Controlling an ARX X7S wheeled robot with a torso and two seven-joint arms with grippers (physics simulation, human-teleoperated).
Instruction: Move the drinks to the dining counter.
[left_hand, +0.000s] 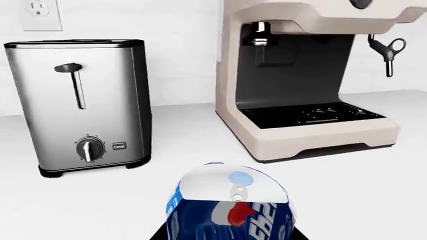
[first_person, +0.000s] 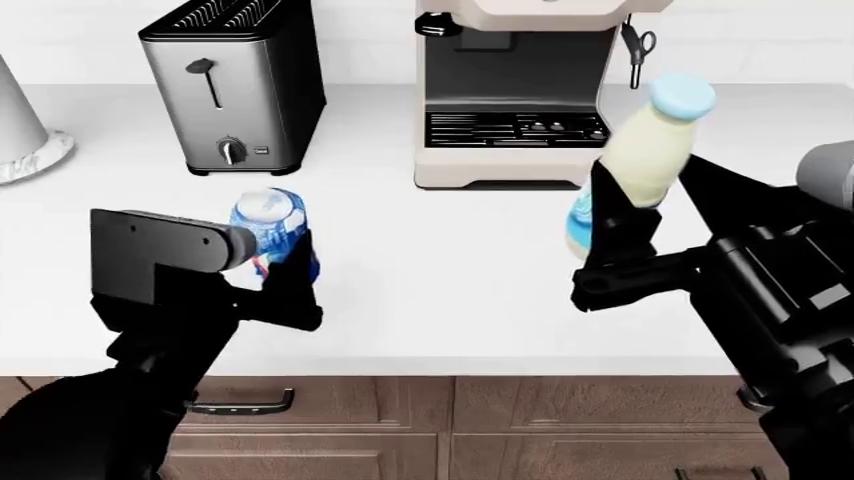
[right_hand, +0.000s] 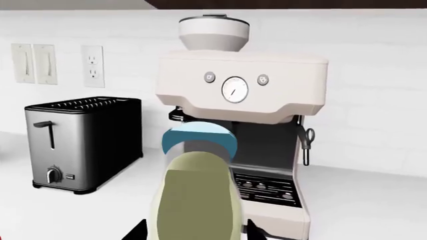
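Blue soda can (first_person: 274, 228) sits clamped in the left gripper (first_person: 283, 262), forward-left of the coffee machine (first_person: 521, 90); thin-walled, so hold it mid-body. Right gripper (first_person: 617, 240) grips the cream bottle (first_person: 638, 165) low, apparently near the label; top-heavy, slippery. Both are raised over the white counter (first_person: 441, 300). Toaster (first_person: 236, 85) stands left of the machine.

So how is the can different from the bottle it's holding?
The soda can is short, blue and silver-topped; the bottle is taller, cream, with a light-blue cap. The can sits in the left claw, the bottle tilts in the right claw. Both are gripped above the white counter.
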